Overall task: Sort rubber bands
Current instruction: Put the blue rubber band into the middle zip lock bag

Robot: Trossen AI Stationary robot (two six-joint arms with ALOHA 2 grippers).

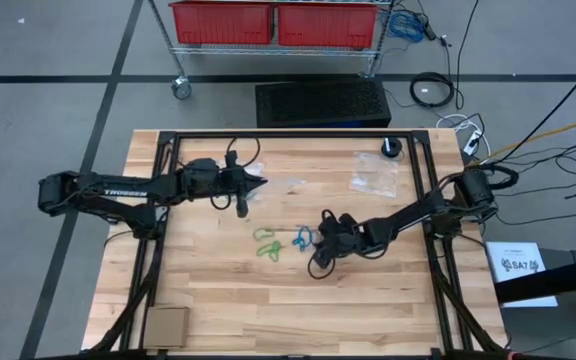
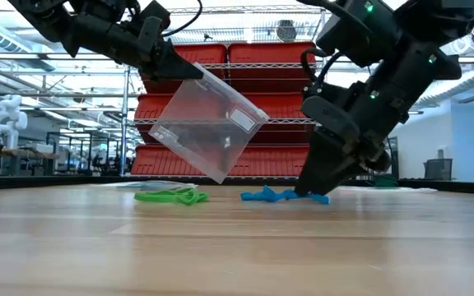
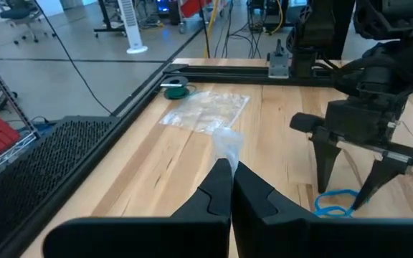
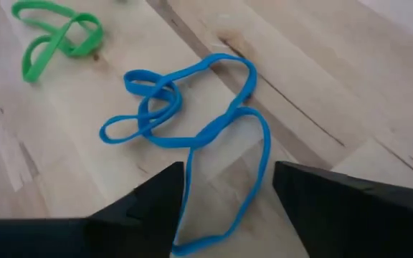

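A small heap of blue rubber bands [image 4: 192,107] lies on the wooden table near its middle, with green rubber bands [image 4: 56,36] just to its left. My right gripper [image 4: 224,197] stands open over the blue heap, tips close to the table, and one blue loop [image 4: 253,165] lies between its fingers. Whether a finger touches the loop, I cannot tell. My left gripper [image 2: 189,67] hangs above the table, left of the middle, shut on a clear plastic bag [image 2: 212,123]. My left gripper pinches the clear bag's upper corner [image 3: 228,147] between its two shut fingers. The fingers lie almost level and point toward the table's right side. The bag hangs tilted below the fingertips, clear of the table.
A second clear bag [image 1: 375,172] lies flat at the far right of the table, beside a round black object [image 1: 392,148]. A small brown block [image 1: 166,325] sits at the near left corner. Black frame rails [image 1: 298,134] run along the table's far and side edges.
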